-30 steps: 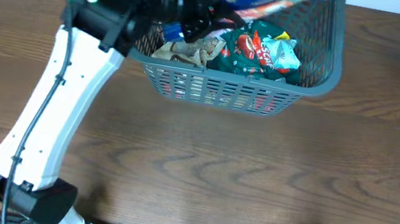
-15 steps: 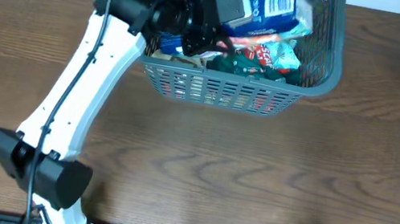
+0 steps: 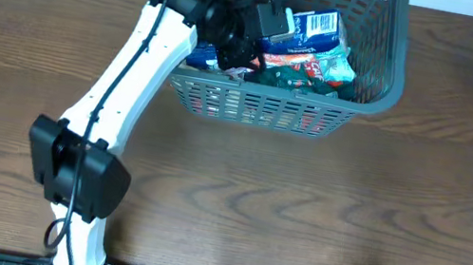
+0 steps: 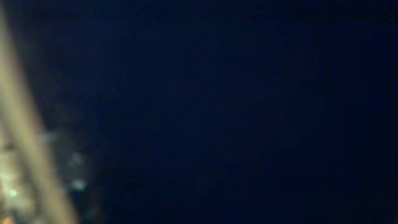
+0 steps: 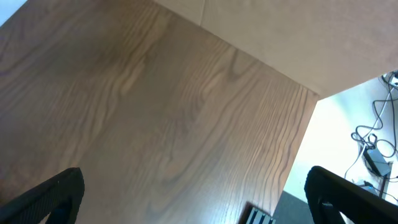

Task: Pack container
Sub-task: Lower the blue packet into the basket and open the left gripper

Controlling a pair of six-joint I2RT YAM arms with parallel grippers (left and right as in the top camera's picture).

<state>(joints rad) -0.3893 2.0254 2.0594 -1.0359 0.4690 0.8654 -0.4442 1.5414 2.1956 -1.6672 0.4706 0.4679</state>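
Though print shows on the blue-and-white packet [image 3: 316, 28] and the red-green snack bags [image 3: 317, 64], none is legible. Container [image 3: 391, 72] sits at the table's [image 3: 300, 211] far edge, top cropped. Left wrist view near-black. Left arm reaches into container; left gripper [image 3: 243, 47] obscured, holding an item. Right gripper [image 5: 199, 198] fingers spread wide.

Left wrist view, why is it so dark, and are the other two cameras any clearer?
Left wrist view: almost wholly dark and blurred, one pale out-of-focus streak at the left edge. Overhead view: evenly lit, lattice of the container sharp. Right wrist view: bright, grain of the table in focus, right pincer dark at the bottom corners.
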